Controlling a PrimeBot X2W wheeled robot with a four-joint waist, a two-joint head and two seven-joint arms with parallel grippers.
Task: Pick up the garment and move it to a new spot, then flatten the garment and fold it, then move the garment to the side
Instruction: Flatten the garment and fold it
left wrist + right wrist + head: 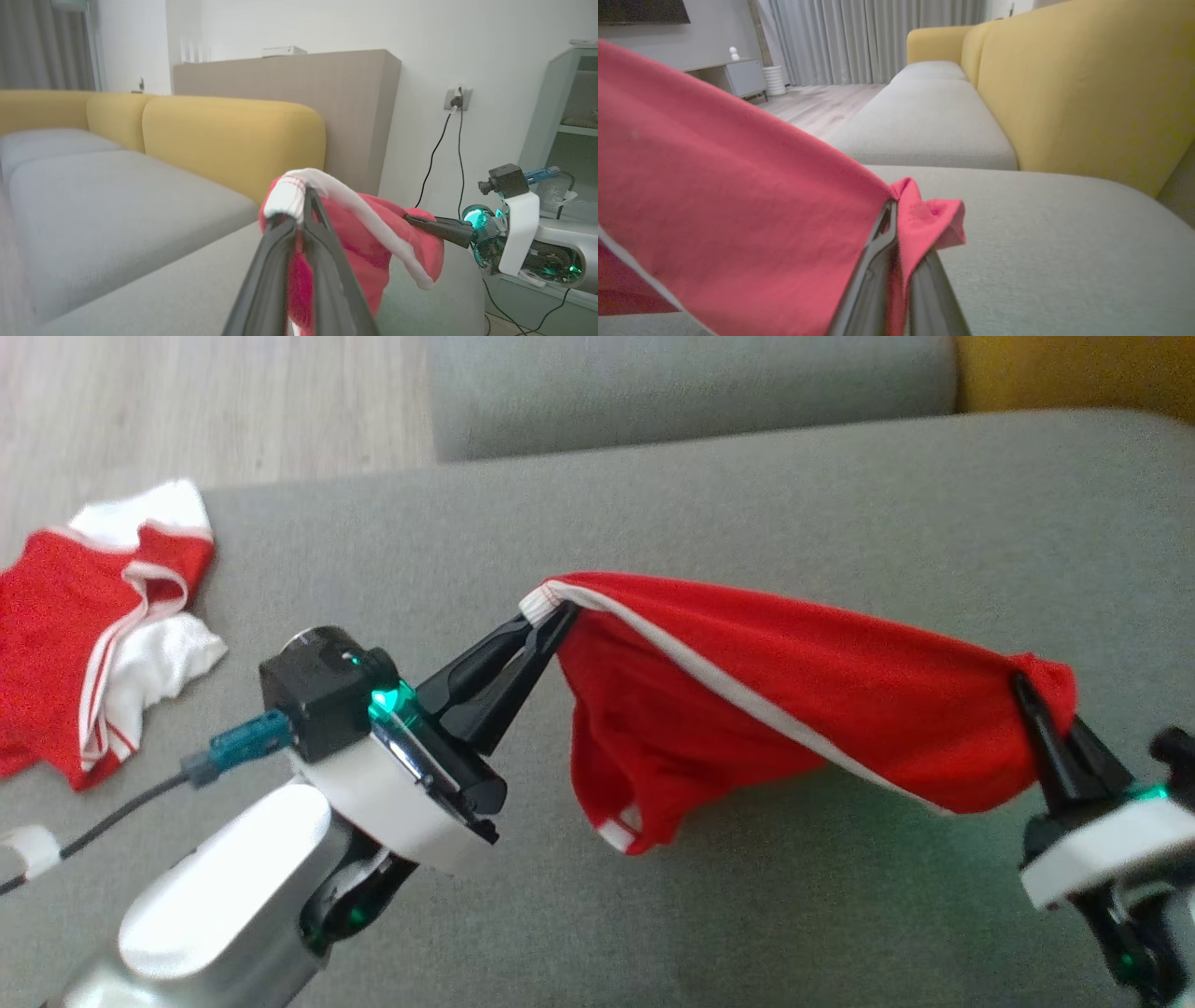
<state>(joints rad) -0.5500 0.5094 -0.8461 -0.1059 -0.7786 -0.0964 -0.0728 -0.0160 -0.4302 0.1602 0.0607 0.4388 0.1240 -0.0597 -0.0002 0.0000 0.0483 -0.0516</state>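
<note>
A red garment (803, 700) with white trim hangs stretched between both grippers above the grey sofa seat (747, 504). My left gripper (558, 611) is shut on its white-banded corner at the left end. My right gripper (1025, 686) is shut on a bunched red corner at the right end. The cloth sags in the middle, and its lowest fold hangs near the cushion. In the left wrist view the fingers (317, 261) pinch the white band of the garment (369, 242), with the right gripper (411, 218) beyond. The right wrist view shows the red cloth (738, 200) clamped between the fingers (873, 280).
A second red and white garment (93, 616) lies crumpled at the left edge of the seat. Wooden floor (187, 401) lies beyond the sofa at the upper left. Yellow backrests (224, 135) rise behind the grey cushions. A cable (112, 821) trails from my left wrist.
</note>
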